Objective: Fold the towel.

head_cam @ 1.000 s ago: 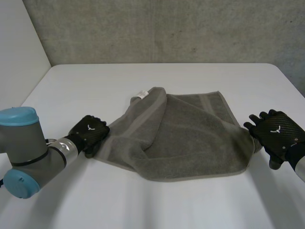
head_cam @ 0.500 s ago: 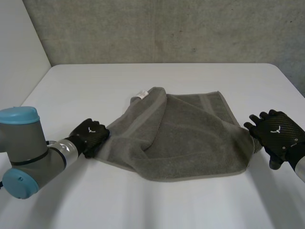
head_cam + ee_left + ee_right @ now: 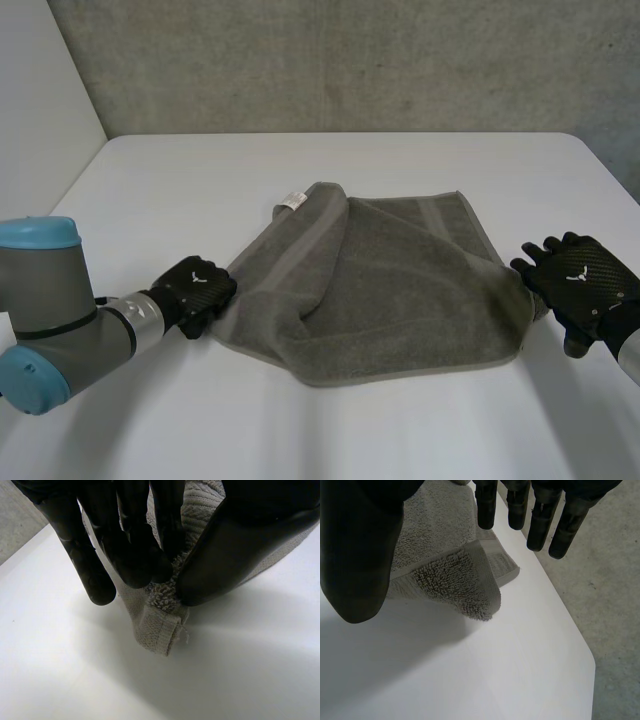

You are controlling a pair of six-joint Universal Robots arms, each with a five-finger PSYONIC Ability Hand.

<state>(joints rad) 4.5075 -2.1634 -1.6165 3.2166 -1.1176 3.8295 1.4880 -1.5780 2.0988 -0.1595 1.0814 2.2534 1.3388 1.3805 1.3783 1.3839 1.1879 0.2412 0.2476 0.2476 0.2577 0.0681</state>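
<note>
Towel (image 3: 400, 290) lies rumpled mid-tabletop (image 3: 200, 180), one flap thrown over. My left hand (image 3: 195, 288) pinches its near-left corner between fingers (image 3: 135, 545) and thumb. It's a small bite, so I reckon it could slip on lift. Right hand (image 3: 580, 275) sits at the right corner, fingers straight, holding nothing. Lifting left alone would likely skew the fold.

Nothing legible: the white tag (image 3: 292, 201) on the towel (image 3: 400, 290) is too small to read.

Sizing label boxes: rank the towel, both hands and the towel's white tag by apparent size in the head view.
1. towel
2. right hand
3. left hand, which looks smaller, though its angle may explain that
4. white tag
</note>
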